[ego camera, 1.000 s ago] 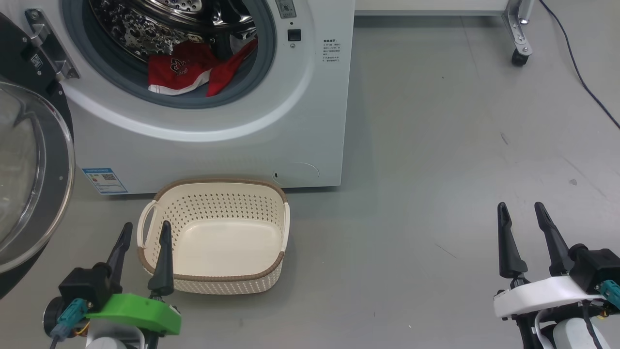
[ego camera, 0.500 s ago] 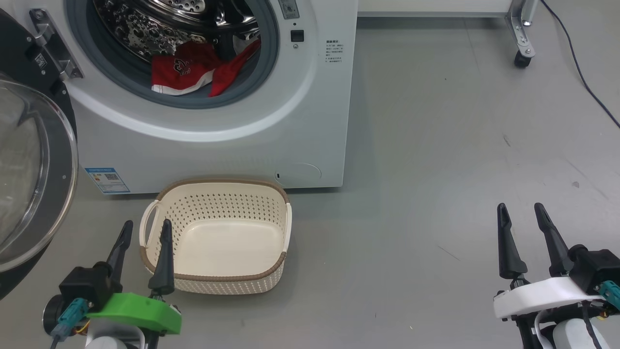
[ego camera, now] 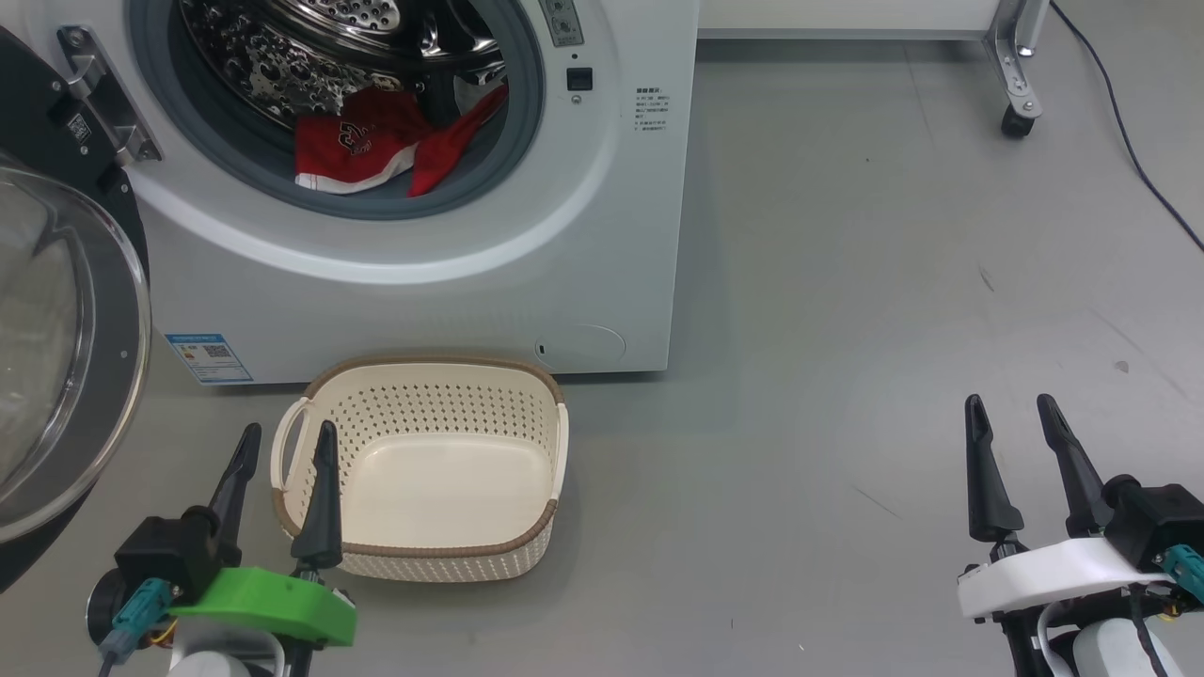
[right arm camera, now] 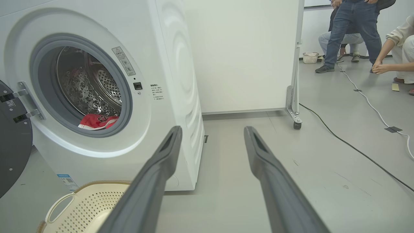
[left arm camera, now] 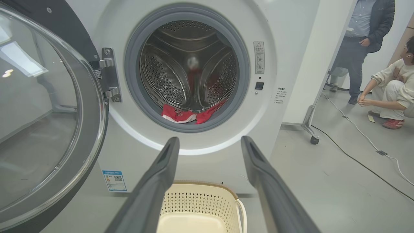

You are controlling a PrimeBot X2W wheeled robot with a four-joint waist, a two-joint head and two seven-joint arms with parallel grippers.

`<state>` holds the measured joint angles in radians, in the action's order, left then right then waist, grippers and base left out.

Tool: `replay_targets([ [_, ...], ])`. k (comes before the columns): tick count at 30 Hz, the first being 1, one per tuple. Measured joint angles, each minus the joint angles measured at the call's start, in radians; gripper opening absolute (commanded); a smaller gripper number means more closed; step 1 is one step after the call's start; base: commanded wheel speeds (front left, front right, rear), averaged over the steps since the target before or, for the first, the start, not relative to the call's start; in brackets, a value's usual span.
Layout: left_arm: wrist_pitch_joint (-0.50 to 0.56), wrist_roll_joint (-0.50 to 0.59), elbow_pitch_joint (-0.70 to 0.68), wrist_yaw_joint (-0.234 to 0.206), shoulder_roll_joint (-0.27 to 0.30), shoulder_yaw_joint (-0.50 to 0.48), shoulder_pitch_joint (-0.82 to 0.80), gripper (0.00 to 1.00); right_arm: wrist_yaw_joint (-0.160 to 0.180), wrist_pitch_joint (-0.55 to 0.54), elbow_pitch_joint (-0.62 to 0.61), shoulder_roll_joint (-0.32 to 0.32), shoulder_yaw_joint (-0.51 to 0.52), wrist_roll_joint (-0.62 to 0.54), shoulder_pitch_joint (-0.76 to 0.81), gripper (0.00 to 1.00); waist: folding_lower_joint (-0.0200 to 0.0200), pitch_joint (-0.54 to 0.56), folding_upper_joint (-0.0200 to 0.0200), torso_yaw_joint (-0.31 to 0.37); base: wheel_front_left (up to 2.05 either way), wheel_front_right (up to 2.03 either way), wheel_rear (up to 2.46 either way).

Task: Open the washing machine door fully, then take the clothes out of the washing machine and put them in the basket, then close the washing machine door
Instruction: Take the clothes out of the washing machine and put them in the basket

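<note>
The washing machine [ego camera: 423, 301] stands at the upper left, its drum exposed. The washing machine door [ego camera: 66, 357] is swung wide open at the far left, glass bowl facing me. The clothes [ego camera: 376, 150], red with white trim, lie at the drum's front lip, also seen as clothes [left arm camera: 187, 115] and clothes [right arm camera: 97, 121]. The cream basket [ego camera: 433, 362] sits empty on the floor before the machine. My left gripper [ego camera: 290, 428] is open at the basket's near left corner, holding nothing. My right gripper [ego camera: 1007, 400] is open over bare floor far to the right.
A white panel on a castor [ego camera: 1016, 122] stands behind the machine at the right. A dark cable [ego camera: 1129, 150] runs along the floor there. A standing person [right arm camera: 352, 29] and a crouching person [left arm camera: 394, 87] are beyond the panel. Grey floor lies right of the machine.
The whole head picture has shifted slightly down and right, so the camera moved. Both grippers stay open in the same places.
</note>
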<state>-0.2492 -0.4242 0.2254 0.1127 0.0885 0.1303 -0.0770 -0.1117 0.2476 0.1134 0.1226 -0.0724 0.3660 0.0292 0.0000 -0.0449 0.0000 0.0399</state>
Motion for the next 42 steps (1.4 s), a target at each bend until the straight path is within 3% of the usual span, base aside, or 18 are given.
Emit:
replay_targets([
  [42,0.000,0.012,-0.011,0.007,0.002,0.007,0.019,1.00,-0.001,0.000,0.002,-0.006,0.007,0.000,0.000,1.00,0.0000,0.000,0.0000,-0.007,0.89,-0.91,0.02],
])
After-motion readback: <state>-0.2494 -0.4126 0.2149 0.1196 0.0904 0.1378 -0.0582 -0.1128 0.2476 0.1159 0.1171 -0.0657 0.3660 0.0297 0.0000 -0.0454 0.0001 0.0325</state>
